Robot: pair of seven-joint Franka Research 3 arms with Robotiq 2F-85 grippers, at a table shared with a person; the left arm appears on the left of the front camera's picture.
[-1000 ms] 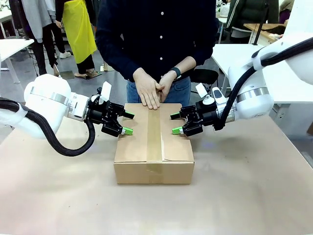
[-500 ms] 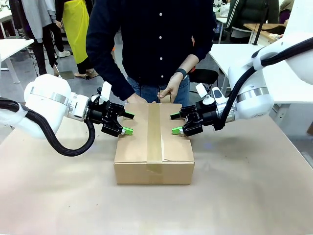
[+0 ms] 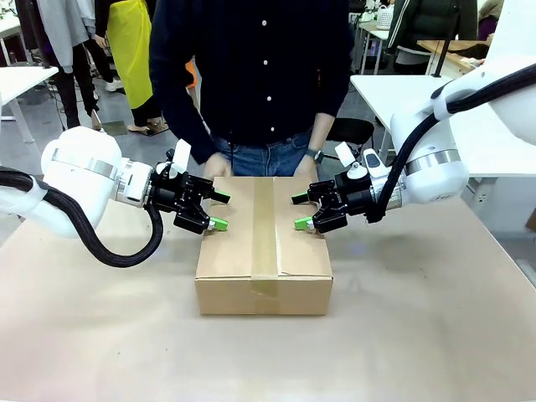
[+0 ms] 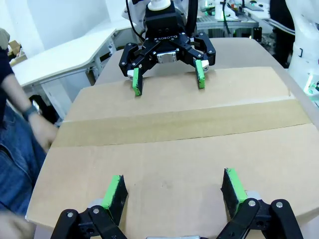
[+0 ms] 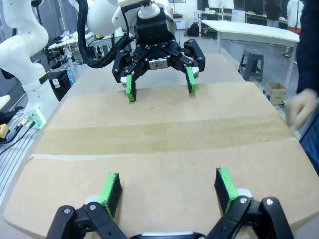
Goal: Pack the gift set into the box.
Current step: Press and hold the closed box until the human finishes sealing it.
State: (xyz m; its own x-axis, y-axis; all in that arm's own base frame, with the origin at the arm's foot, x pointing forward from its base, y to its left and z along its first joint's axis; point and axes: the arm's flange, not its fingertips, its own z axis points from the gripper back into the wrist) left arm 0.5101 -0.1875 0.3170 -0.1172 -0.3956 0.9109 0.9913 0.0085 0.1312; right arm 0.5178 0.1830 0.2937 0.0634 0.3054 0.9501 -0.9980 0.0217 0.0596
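Note:
The box (image 3: 264, 251) sits in the middle of the table with its flaps shut and a strip of tape (image 3: 265, 226) along the top seam. The gift set is hidden. My left gripper (image 3: 219, 211) hovers open over the box's left top edge. My right gripper (image 3: 300, 211) hovers open over the right top edge, facing the left one. In the left wrist view my left gripper (image 4: 174, 189) spreads its green pads just above the cardboard (image 4: 174, 144), with the right gripper (image 4: 167, 79) opposite. The right wrist view mirrors this: right gripper (image 5: 169, 191) near, left gripper (image 5: 158, 84) far.
A person stands at the far side, with hands (image 3: 219, 165) at the box's far edge. The tan table (image 3: 419, 335) has bare room in front of and beside the box. White tables (image 3: 394, 88) stand behind.
The person's hands lifted off the box top and drew back to its far edge. Both grippers and the box stayed still.

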